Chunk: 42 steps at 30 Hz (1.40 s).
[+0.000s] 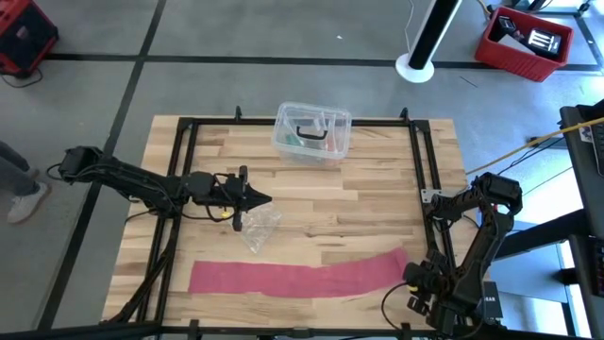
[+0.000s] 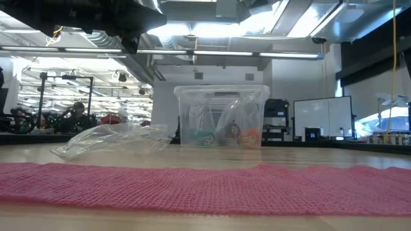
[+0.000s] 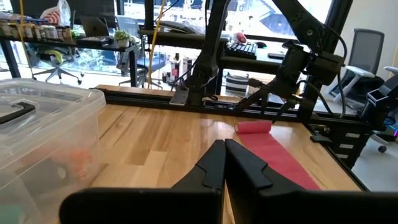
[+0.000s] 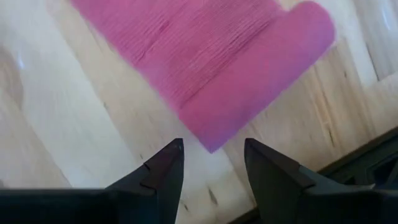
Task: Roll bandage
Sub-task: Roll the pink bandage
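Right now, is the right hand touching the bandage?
Apart. The right wrist view shows the right hand open above the bandage, bare wood visible between its fingertips and the rolled end.

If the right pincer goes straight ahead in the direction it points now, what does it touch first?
Most likely the rolled end of the bandage, directly ahead of the open right pincer. How far off it is remains unclear.

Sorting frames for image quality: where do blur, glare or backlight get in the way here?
Low view: the near bandage is soft, and ceiling lights glare above the clear box. Left wrist view: bright windows backlight the scene, and the near box wall is blurred. Right wrist view: the bandage's rolled end is out of focus. High view: evenly lit.
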Tool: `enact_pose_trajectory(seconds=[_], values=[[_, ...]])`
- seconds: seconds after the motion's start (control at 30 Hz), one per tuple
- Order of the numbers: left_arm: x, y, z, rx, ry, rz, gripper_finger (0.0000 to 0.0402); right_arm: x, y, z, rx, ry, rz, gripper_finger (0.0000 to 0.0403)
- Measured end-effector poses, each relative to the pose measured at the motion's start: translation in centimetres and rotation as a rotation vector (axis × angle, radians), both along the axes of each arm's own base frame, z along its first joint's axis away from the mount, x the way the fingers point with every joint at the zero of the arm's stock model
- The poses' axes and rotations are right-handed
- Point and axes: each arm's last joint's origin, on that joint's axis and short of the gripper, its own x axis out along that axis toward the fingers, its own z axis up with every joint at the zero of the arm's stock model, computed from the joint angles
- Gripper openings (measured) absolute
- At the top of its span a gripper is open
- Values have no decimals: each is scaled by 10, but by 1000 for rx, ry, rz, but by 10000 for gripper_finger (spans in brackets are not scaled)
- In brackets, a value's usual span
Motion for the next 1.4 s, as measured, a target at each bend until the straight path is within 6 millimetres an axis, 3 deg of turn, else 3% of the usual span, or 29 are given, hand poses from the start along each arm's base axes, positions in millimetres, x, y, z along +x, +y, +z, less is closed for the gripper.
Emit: enact_pose_trajectory(seconds=[0.3, 0.63, 1.4], values=[[0, 0, 0, 0, 0, 0, 1, 0, -2, -9, -40, 20, 75, 172], [0, 0, 0, 12, 1, 0, 1, 4, 5, -33, -99, -48, -14, 172], [0, 0, -1, 0, 5, 1, 1, 7, 10, -26, -110, -106, -38, 172]])
